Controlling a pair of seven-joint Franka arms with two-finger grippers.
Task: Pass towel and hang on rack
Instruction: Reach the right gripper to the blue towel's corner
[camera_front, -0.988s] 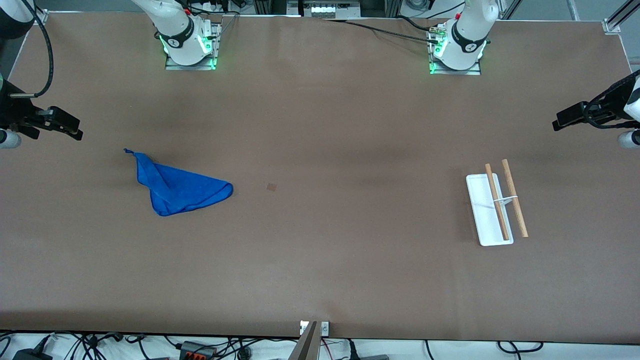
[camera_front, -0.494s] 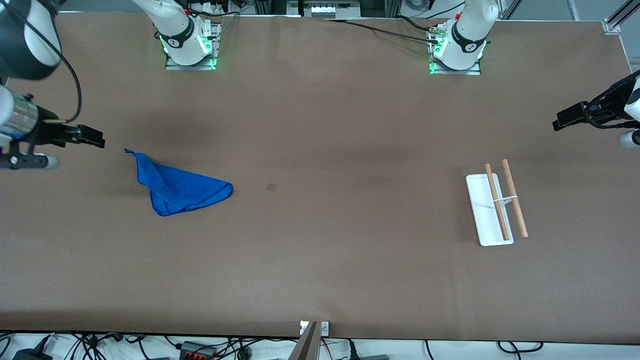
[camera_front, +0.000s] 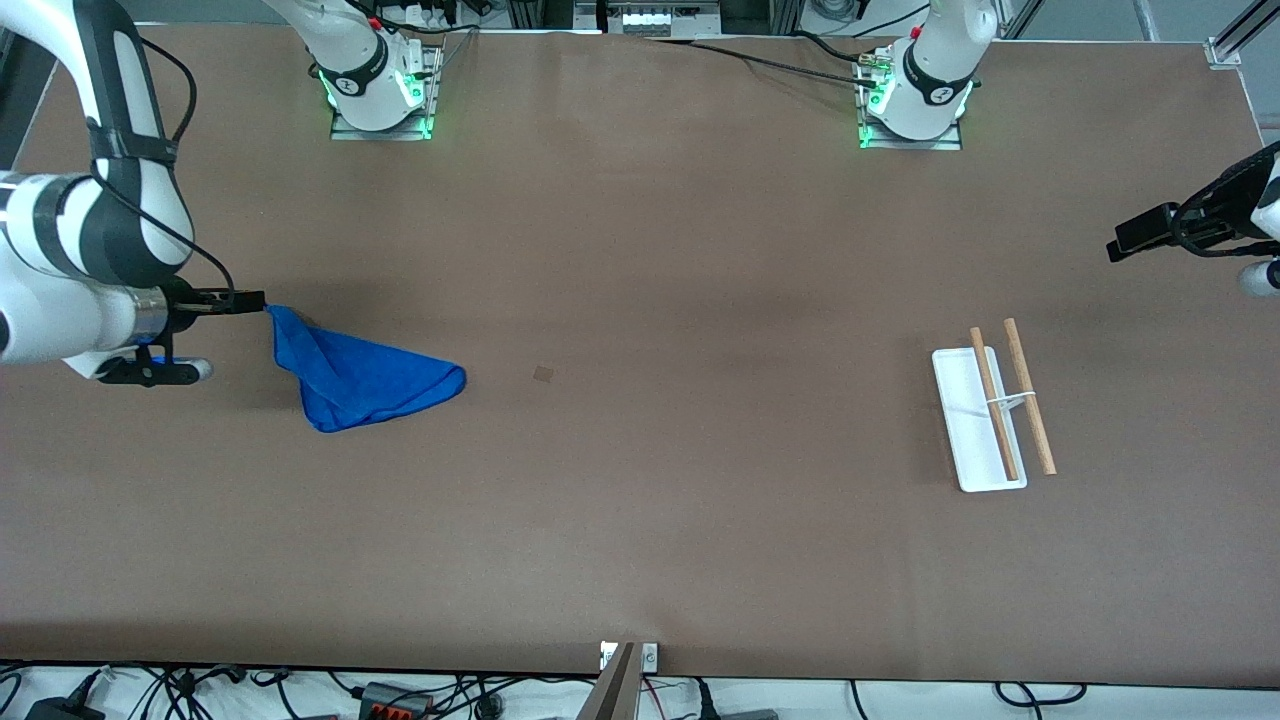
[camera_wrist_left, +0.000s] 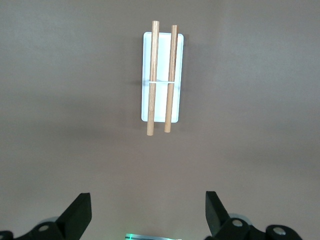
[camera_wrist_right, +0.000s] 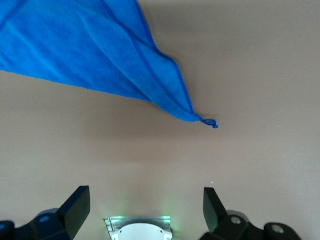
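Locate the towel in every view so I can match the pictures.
Front view: the towel lies flat on the table toward the right arm's end, its loop corner beside the right gripper.
Left wrist view: not in it; only the rack shows.
Right wrist view: the towel fills the upper part.
Shared landmark: the towel's loop.

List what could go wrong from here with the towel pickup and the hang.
The right claw hangs open over the table beside the towel's loop corner; closing on that thin corner alone may let the cloth slip. The rack is small and light-looking, with two thin rods, so a dragged towel might tip or shift it. The left claw waits open above the rack.
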